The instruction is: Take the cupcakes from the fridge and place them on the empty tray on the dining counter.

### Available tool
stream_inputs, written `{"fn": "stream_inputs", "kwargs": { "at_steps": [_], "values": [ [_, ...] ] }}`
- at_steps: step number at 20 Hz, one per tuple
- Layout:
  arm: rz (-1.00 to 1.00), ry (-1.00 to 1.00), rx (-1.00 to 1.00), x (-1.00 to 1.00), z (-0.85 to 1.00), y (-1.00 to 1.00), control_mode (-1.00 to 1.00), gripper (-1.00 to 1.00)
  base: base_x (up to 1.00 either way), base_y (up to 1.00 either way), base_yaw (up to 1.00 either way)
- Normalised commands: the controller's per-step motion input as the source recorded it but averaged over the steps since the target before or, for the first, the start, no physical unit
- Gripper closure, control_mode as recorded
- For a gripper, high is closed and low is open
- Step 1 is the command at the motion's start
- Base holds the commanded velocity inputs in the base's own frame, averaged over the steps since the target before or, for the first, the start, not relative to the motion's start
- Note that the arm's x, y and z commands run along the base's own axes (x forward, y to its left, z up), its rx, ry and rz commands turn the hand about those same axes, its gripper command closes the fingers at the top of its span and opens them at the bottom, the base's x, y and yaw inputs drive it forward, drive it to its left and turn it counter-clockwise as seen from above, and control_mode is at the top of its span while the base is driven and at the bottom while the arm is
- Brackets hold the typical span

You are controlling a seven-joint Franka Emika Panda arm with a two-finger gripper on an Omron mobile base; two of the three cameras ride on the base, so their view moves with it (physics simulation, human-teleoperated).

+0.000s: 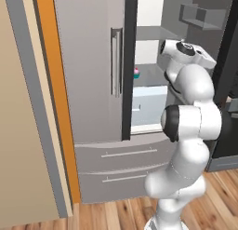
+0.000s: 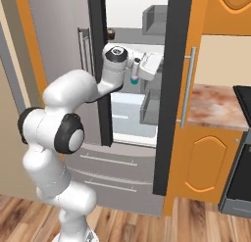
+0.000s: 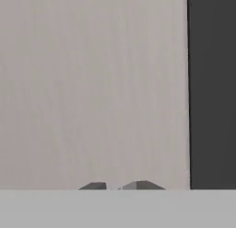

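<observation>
Left base view shows the fridge (image 1: 93, 84) open, pink cupcake (image 1: 136, 72) on its shelf; gripper (image 3: 115, 185) closed, empty.

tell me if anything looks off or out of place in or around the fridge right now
Nothing looks spilled, broken or askew. The fridge has its right door swung open and its left door shut. The pink-frosted cupcake sits upright on a shelf inside. The pincer is shut, facing a plain grey surface, with nothing visibly held.
</observation>
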Motion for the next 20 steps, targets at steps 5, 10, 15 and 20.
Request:
{"fn": "stream_inputs", "kwargs": {
  "at_steps": [5,10,15,20],
  "values": [
    [0.13,-0.13,0.00,-0.93,0.08,0.52,-1.00,1.00,0.00,0.00,0.00],
    [0.47,0.16,-0.29,-0.96,0.81,1.00,-1.00,1.00,0.00,0.00,0.00],
    [0.67,0.36,-0.33,-0.70,0.94,0.85,-1.00,1.00,0.00,0.00,0.00],
    [0.45,0.14,0.05,-0.99,0.06,0.91,-1.00,1.00,0.00,0.00,0.00]
  ]
}}
